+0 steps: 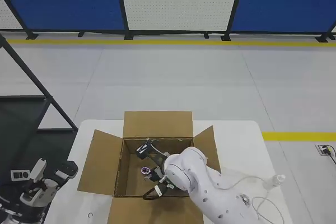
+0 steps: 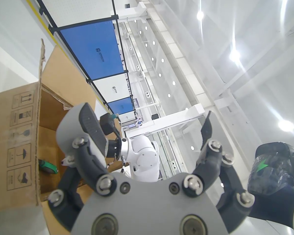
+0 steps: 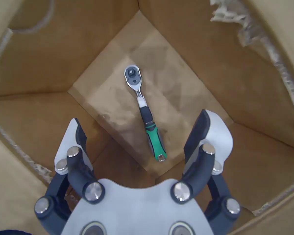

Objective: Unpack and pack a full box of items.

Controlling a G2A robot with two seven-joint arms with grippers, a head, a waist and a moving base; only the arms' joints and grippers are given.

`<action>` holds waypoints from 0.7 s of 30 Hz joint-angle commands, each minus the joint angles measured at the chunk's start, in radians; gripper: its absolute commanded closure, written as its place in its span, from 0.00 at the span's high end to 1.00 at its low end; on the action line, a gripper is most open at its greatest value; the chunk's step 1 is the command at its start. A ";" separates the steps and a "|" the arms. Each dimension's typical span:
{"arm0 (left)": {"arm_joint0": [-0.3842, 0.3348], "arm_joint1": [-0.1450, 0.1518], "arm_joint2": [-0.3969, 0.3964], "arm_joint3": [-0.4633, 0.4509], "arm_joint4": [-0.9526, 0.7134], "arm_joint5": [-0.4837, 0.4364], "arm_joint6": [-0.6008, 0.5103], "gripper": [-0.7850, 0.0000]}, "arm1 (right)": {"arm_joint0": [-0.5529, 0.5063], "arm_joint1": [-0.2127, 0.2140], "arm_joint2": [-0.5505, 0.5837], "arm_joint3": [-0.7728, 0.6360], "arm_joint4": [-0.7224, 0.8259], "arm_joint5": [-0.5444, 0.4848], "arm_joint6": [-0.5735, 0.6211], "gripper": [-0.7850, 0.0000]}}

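Note:
An open cardboard box (image 1: 106,162) stands on the white table, flaps spread. On its floor lies a ratchet wrench (image 3: 144,110) with a chrome head and a green and black handle. My right gripper (image 3: 139,128) hangs open inside the box, above the wrench's handle, with nothing between its fingers. The right arm (image 1: 185,168) bends down into the box in the top view. My left gripper (image 2: 147,128) is open and empty, held low off the table's left side, tilted up toward the ceiling beside the box's outer wall (image 2: 17,143). A green object (image 2: 47,167) shows inside the box.
The white table (image 1: 241,140) carries the box in its middle. A small white bottle-like object (image 1: 274,180) and a cable lie near the table's right edge. A black metal frame (image 1: 28,73) stands at the left.

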State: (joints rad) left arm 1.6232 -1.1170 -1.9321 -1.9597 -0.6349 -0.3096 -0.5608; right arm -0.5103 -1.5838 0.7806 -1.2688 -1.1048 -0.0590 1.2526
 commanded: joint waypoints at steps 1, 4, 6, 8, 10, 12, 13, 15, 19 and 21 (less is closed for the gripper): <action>-0.002 -0.001 0.002 0.000 0.002 0.001 0.000 1.00 | 0.015 -0.005 -0.017 0.021 -0.014 0.004 0.012 1.00; -0.003 -0.001 0.006 -0.002 0.015 0.008 -0.007 1.00 | 0.015 -0.005 -0.017 0.021 -0.014 0.004 0.012 1.00; -0.003 -0.001 0.006 -0.002 0.015 0.008 -0.007 1.00 | 0.015 -0.005 -0.017 0.021 -0.014 0.004 0.012 1.00; -0.003 -0.001 0.006 -0.002 0.015 0.008 -0.007 1.00 | 0.015 -0.005 -0.017 0.021 -0.014 0.004 0.012 1.00; -0.003 -0.001 0.006 -0.002 0.015 0.008 -0.007 1.00 | 0.015 -0.005 -0.017 0.021 -0.014 0.004 0.012 1.00; -0.003 -0.001 0.006 -0.002 0.015 0.008 -0.007 1.00 | 0.015 -0.005 -0.017 0.021 -0.014 0.004 0.012 1.00; -0.003 -0.001 0.006 -0.002 0.015 0.008 -0.007 1.00 | 0.015 -0.005 -0.017 0.021 -0.014 0.004 0.012 1.00; -0.003 -0.001 0.006 -0.002 0.015 0.008 -0.007 1.00 | 0.003 -0.008 -0.034 0.025 -0.029 -0.008 -0.021 1.00; -0.003 -0.002 0.014 -0.013 0.019 0.020 -0.006 1.00 | 0.028 -0.027 -0.082 0.087 -0.070 0.010 -0.040 1.00; -0.001 -0.002 0.015 -0.014 0.025 0.020 -0.012 1.00 | 0.047 -0.040 -0.112 0.124 -0.081 -0.016 -0.047 1.00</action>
State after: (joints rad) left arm 1.6214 -1.1187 -1.9170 -1.9739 -0.6127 -0.2892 -0.5704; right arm -0.4708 -1.6194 0.6792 -1.1610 -1.1821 -0.0632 1.2081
